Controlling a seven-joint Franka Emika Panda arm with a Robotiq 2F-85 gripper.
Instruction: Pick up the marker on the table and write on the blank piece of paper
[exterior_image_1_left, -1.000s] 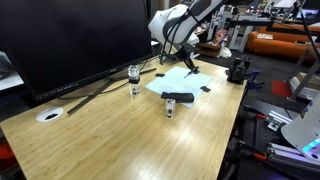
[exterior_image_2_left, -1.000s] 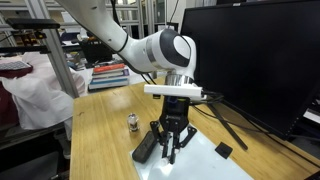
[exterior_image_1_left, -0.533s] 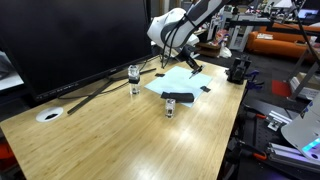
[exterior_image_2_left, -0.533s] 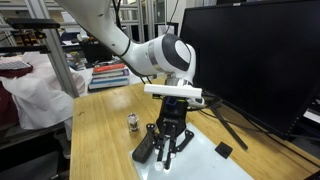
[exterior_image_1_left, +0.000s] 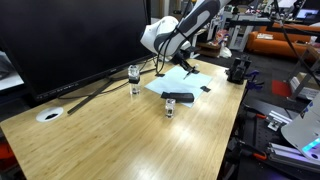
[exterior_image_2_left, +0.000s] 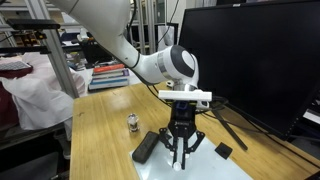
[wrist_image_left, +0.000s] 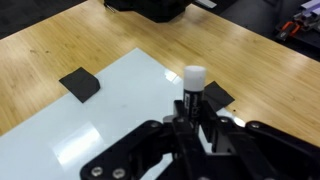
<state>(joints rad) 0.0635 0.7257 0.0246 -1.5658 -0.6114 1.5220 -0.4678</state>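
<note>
My gripper (wrist_image_left: 188, 125) is shut on a black marker with a white cap (wrist_image_left: 192, 82), held at a slant, tip down over the blank white paper (wrist_image_left: 110, 110). In both exterior views the gripper (exterior_image_2_left: 181, 152) (exterior_image_1_left: 182, 62) hangs just above the paper (exterior_image_2_left: 205, 163) (exterior_image_1_left: 178, 83), which lies on the wooden table (exterior_image_1_left: 110, 135) with black tape at its corners (wrist_image_left: 79, 84). I cannot tell whether the marker tip touches the sheet.
A black eraser block (exterior_image_2_left: 146, 146) (exterior_image_1_left: 179, 97) lies on the paper's edge. Two small glass jars (exterior_image_1_left: 134, 78) (exterior_image_1_left: 170, 109) stand near it. A big black monitor (exterior_image_1_left: 70, 35) on a stand with cables is behind. A white cable grommet sits toward the table's end.
My gripper has shifted with the marker across the paper, away from the eraser block and toward the monitor side, and dropped a little lower.
</note>
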